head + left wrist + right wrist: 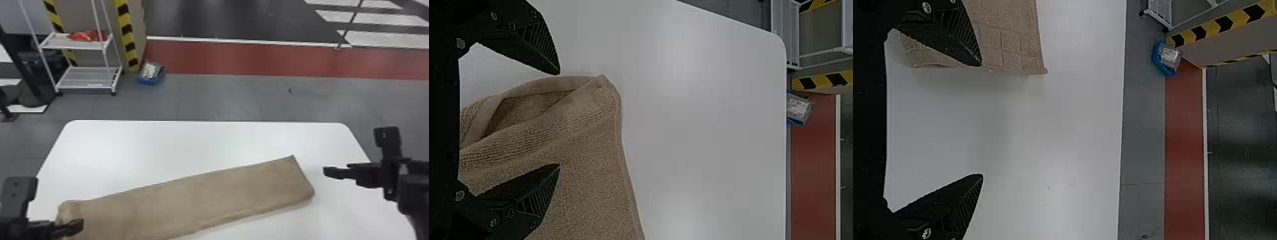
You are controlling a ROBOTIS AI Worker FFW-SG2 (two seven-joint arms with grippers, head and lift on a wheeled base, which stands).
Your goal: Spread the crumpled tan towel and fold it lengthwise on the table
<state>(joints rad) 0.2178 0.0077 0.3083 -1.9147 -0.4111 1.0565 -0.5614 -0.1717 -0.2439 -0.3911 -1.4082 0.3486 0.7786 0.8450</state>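
Note:
In the head view the tan towel [191,198] lies as a long folded strip, slanting from the table's near left up to the right. My left gripper [75,226] is over its left end. Off the right end, above bare white tabletop, is my right gripper [332,173]. The left wrist view has the left gripper [560,120] open, with the towel [589,150] below and between its fingers, its end layers gaping in a loose fold. In the right wrist view the right gripper [982,120] stands open, one finger overlapping the edge of the towel [1008,40].
The white table [159,143] has rounded far corners. Beyond it on the floor are a white rack [86,76] with a red item on its upper shelf and a blue bin [150,74], near a post with yellow-black stripes.

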